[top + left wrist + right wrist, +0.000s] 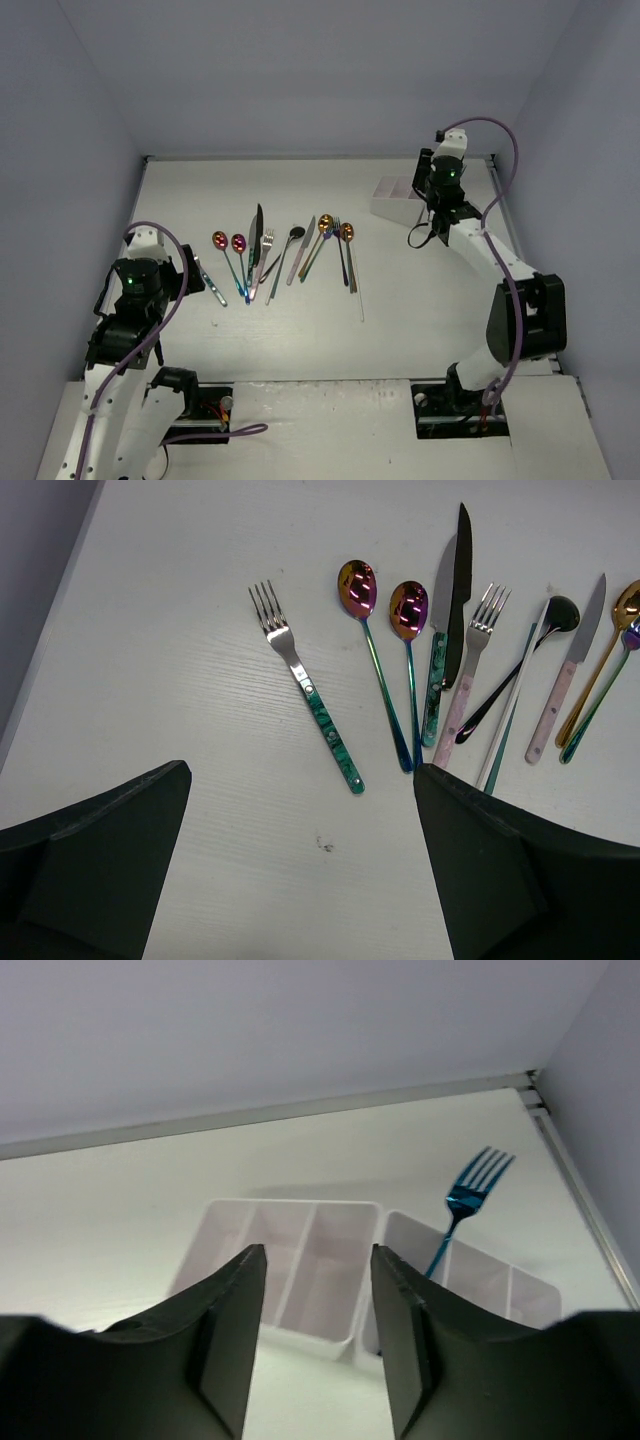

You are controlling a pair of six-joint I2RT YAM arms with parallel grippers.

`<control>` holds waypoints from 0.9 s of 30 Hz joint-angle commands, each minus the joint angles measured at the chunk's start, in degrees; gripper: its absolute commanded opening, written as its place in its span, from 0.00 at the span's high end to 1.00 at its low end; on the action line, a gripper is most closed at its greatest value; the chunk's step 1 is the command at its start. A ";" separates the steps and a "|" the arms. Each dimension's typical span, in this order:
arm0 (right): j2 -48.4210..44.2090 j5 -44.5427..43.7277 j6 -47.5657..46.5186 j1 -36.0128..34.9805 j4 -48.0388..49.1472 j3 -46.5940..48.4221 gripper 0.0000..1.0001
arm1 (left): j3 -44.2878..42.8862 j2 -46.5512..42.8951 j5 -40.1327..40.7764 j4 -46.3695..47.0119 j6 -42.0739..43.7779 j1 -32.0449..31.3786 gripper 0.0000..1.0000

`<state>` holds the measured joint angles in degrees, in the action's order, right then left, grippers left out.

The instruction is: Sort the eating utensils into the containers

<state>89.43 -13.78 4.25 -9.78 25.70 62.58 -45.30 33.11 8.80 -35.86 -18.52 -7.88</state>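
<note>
While the white containers point(393, 200) sit far right on the table point(300, 340), the eating utensils point(285, 255) lie fanned at its middle, long axes near-to-far, heads toward the back wall. One blue fork point(468, 1195) leans in a compartment, tines up. The left gripper point(302, 775) gapes wide, the right gripper point(318, 1255) narrower, both empty.

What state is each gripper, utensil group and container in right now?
Left gripper: open, empty, over the table.
Right gripper: open, empty, facing the containers.
Containers: upright, visible compartments bare except one.
Blue fork: leaning in a compartment, tines up.
Green-handled fork: flat, lying alone.
Other utensils: flat, fanned, some overlapping, unsorted.
</note>
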 commanded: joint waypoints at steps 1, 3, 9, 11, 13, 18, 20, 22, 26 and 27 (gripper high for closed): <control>-6.38 0.74 1.82 -4.82 -9.99 6.91 0.55 | -0.84 0.29 -0.36 3.78 0.42 -0.03 0.07; -6.55 2.63 3.81 -6.41 -15.07 7.36 0.53 | -0.84 0.29 -0.43 3.78 0.42 -0.03 0.07; -4.57 3.32 13.81 -14.35 -21.97 4.75 0.50 | -0.84 0.99 -0.76 3.73 0.42 -0.07 0.07; -2.30 1.39 16.01 -17.21 -22.47 3.95 0.50 | -0.91 1.07 -0.73 3.69 0.49 -0.10 0.07; 0.28 0.87 17.23 -19.31 -22.96 4.03 0.50 | -0.85 1.08 -0.72 3.77 0.42 -0.12 0.07; 8.79 1.56 20.13 -23.68 -24.37 6.40 0.54 | -0.84 1.09 -0.80 3.74 0.51 -0.12 0.07; 11.91 0.90 20.91 -24.74 -24.87 7.26 0.55 | -0.79 1.17 -0.80 3.66 0.51 -0.12 0.07; 15.27 0.82 20.86 -25.27 -25.16 8.80 0.57 | -0.84 1.17 -0.84 3.69 0.59 -0.12 0.07; 20.00 2.23 19.93 -25.73 -25.47 11.21 0.63 | -0.84 1.17 -1.07 3.60 0.53 -0.15 0.07; 20.74 2.40 19.59 -25.73 -25.53 11.70 0.64 | -0.84 1.15 -1.09 3.64 0.57 -0.21 0.07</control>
<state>109.14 -11.00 23.20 -35.35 -0.48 69.67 -45.30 33.33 8.32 -35.86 -18.50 -7.88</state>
